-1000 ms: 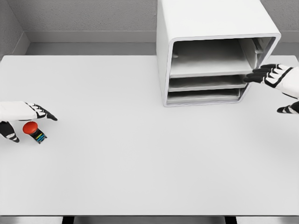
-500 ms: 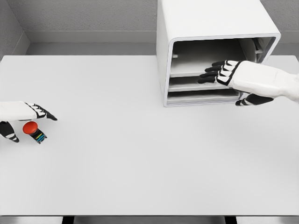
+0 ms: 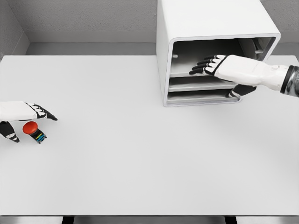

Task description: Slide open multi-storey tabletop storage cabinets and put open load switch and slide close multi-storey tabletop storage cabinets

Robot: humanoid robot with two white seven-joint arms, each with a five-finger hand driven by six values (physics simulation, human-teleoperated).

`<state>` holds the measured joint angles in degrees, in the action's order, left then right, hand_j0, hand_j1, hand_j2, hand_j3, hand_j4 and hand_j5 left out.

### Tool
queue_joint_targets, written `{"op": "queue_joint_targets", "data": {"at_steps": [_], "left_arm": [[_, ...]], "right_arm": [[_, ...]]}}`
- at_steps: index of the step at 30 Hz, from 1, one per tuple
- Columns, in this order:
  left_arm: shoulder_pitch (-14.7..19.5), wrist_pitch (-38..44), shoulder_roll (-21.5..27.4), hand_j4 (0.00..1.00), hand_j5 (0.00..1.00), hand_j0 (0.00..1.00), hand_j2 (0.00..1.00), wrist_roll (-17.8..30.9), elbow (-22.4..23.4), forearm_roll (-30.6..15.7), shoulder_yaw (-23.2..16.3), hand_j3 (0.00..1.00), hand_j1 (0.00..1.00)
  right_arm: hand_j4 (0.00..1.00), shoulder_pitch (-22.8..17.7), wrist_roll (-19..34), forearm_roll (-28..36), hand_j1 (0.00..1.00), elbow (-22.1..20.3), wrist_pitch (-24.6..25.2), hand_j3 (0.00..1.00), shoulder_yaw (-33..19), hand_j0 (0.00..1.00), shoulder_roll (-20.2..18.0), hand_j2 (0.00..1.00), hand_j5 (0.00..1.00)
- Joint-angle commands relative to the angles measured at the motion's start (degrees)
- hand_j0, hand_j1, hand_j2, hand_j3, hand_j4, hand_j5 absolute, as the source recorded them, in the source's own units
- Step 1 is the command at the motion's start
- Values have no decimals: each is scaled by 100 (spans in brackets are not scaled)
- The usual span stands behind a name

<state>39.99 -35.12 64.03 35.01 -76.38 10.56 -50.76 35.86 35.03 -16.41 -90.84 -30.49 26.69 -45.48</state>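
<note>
While the right hand (image 3: 212,65) reaches open-fingered into the cabinet (image 3: 210,28), the small, rigid load switch (image 3: 33,130) beside the open left hand (image 3: 23,114) looks light, best pinched by its body.

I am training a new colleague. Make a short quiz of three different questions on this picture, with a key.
1. True or false: the right hand reaches into the top level of the cabinet.
2. Which thing lies near the left hand?
A. a blue cup
B. a switch with a red button
C. a grey tray
3. Fill in: the cabinet front shows ___ levels, one above the other.

Key
1. True. Its fingers are stretched out over the top shelf.
2. B. The switch rests on the table, just under the hand's fingers and not grasped.
3. Three.
</note>
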Motion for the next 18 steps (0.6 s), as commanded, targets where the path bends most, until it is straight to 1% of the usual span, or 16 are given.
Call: {"op": "queue_joint_targets", "data": {"at_steps": [1,3,5,8,13,15,18], "left_arm": [[0,12,4,100,100,100,100,-1,0,-27,5,100,100],[0,12,4,100,100,100,100,-1,0,-27,5,100,100],[0,12,4,100,100,100,100,-1,0,-27,5,100,100],[0,12,4,100,100,100,100,-1,0,-27,5,100,100],[0,12,4,100,100,100,100,-1,0,-27,5,100,100],[0,12,4,100,100,100,100,-1,0,-27,5,100,100],[0,12,-5,100,100,100,100,-1,9,-27,14,100,100]], "right_arm": [[100,26,-3,-64,100,171,192,100,118,100,136,100,100],[100,114,-3,-64,100,321,219,100,153,100,197,100,100],[100,290,-3,-73,100,646,210,100,285,100,285,100,100],[100,378,-3,-231,100,848,219,100,293,100,320,100,100],[100,378,-3,-354,100,866,192,100,434,100,312,100,100],[100,378,-3,-363,100,831,192,100,662,100,303,100,100],[100,343,-3,-371,100,655,184,100,689,100,268,100,100]]}}
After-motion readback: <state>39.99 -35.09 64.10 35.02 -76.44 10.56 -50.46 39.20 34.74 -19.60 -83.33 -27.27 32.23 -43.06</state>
